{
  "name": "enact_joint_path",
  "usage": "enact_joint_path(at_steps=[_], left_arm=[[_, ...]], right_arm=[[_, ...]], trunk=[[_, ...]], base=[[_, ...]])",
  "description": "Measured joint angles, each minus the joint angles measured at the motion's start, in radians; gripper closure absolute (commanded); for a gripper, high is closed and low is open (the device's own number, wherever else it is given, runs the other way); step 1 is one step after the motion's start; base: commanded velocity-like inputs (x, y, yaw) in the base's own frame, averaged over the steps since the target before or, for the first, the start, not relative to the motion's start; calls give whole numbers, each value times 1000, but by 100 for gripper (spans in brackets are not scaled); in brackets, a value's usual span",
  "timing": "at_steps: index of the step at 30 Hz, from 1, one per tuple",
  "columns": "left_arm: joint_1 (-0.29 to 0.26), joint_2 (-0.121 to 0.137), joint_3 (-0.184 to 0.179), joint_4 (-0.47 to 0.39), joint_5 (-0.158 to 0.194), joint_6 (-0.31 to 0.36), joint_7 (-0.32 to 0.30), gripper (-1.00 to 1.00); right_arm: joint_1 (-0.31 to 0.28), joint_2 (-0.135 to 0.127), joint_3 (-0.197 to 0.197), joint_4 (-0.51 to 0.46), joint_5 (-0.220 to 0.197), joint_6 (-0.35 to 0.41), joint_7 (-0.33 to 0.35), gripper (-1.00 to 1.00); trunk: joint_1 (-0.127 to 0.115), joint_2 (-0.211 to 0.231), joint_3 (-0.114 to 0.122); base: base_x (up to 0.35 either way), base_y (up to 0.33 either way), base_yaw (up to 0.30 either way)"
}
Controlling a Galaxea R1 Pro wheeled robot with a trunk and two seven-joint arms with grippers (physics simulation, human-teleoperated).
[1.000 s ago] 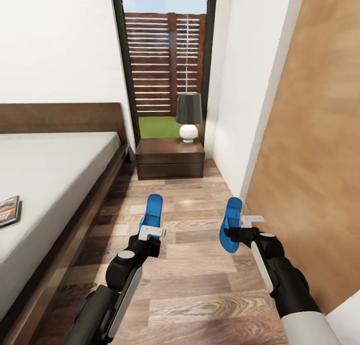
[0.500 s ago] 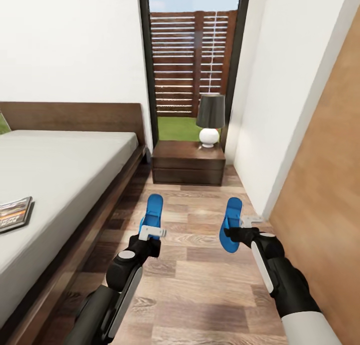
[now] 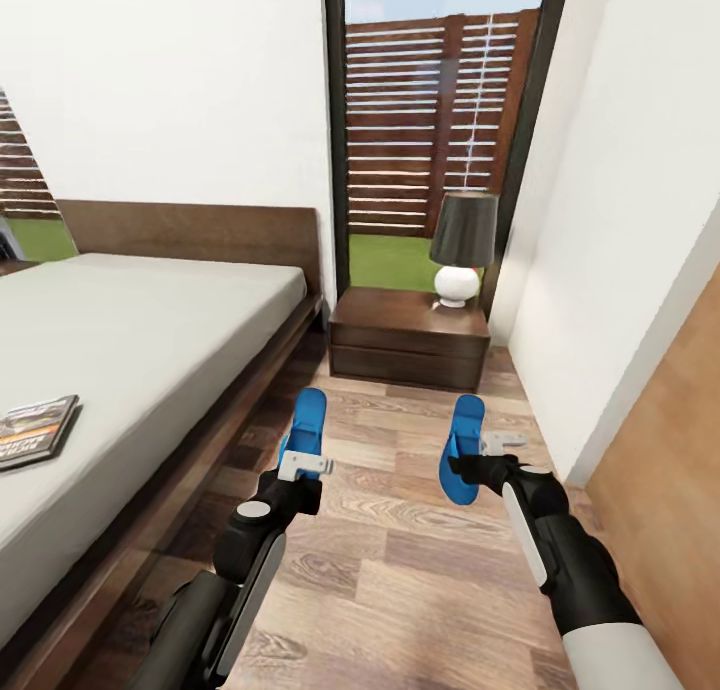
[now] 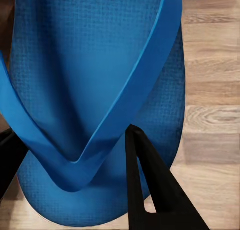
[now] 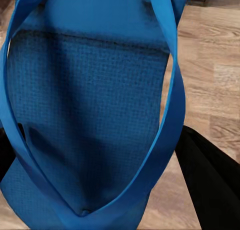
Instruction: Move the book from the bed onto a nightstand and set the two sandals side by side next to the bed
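Note:
Each of my grippers carries a bright-blue sandal above the wood floor. My left gripper is shut on the left sandal, whose sole and strap loom close in the left wrist view. My right gripper is shut on the right sandal, seen close up in the right wrist view. The bed with its grey mattress lies at the left, and the book rests on it near the left edge. A dark nightstand with a lamp stands ahead under the window.
A white wall runs along the right, with a brown wooden panel nearer to me. Pale plank floor stretches between the bed and that wall up to the nightstand. A second window shows at the far left.
The whole picture has shifted rightward, so the camera has turned left; more of the bed and a second window now show. Both grippers still hold their sandals the same way.

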Motion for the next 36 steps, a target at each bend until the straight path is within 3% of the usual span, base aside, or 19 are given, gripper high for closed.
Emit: enact_joint_path(at_steps=[28,32,33,34,36], left_arm=[[0,0,0,3,3,0,0,100],[1,4,2,128,8,-48,2,100],[2,6,3,182,6,-88,2,100],[1,8,8,289,-1,-190,3,100],[2,9,12,395,6,-280,2,100]], right_arm=[[0,0,0,6,0,0,0,100],[41,-1,2,62,2,-26,3,100],[54,-1,3,75,2,-44,4,100],[79,-1,3,102,2,-93,6,100],[103,-1,3,137,2,-142,6,100]], trunk=[[0,0,0],[0,0,0],[0,0,0],[0,0,0],[0,0,0]], base=[[286,-223,268],[285,-223,268],[283,-224,268],[278,-226,269],[274,-227,268]])
